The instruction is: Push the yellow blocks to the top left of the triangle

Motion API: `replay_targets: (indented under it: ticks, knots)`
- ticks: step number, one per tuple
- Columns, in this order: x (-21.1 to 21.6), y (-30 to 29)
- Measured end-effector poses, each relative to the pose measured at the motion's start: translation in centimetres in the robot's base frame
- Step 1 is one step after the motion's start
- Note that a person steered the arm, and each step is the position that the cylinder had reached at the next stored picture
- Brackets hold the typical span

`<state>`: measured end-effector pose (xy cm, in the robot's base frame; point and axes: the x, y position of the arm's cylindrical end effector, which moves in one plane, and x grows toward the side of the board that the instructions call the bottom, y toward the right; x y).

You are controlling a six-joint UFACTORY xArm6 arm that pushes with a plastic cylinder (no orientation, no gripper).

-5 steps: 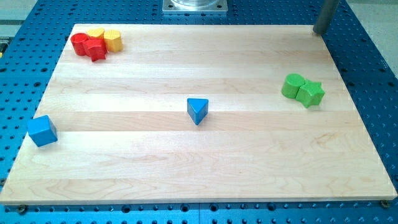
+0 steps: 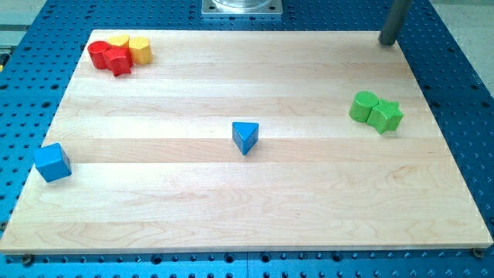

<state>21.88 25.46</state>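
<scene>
Two yellow blocks sit at the board's top left: a yellow hexagonal block and a second yellow block (image 2: 117, 41) half hidden behind the red ones. They touch a red cylinder (image 2: 99, 53) and a red star-shaped block (image 2: 118, 61). The blue triangle (image 2: 245, 137) stands near the board's middle. My tip (image 2: 387, 42) is at the board's top right edge, far to the right of the yellow blocks and touching no block.
A blue cube (image 2: 52, 162) lies at the left edge. A green cylinder (image 2: 363, 106) and a green star (image 2: 385, 116) touch each other at the right. A metal mount (image 2: 242, 8) sits at the view's top centre. The wooden board (image 2: 247, 208) lies on a blue perforated table.
My tip has moved a little to the left along the board's top edge. No block has moved.
</scene>
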Motion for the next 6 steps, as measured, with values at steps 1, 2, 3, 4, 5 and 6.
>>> replay_targets:
  ticks: [1,2,3,4,5,6]
  knots:
    - [-2.7,-8.4]
    - [-2.7,-16.6]
    - [-2.5,-26.1]
    - [-2.8,-38.8]
    - [-2.6,-48.0]
    - [-1.7,-54.4]
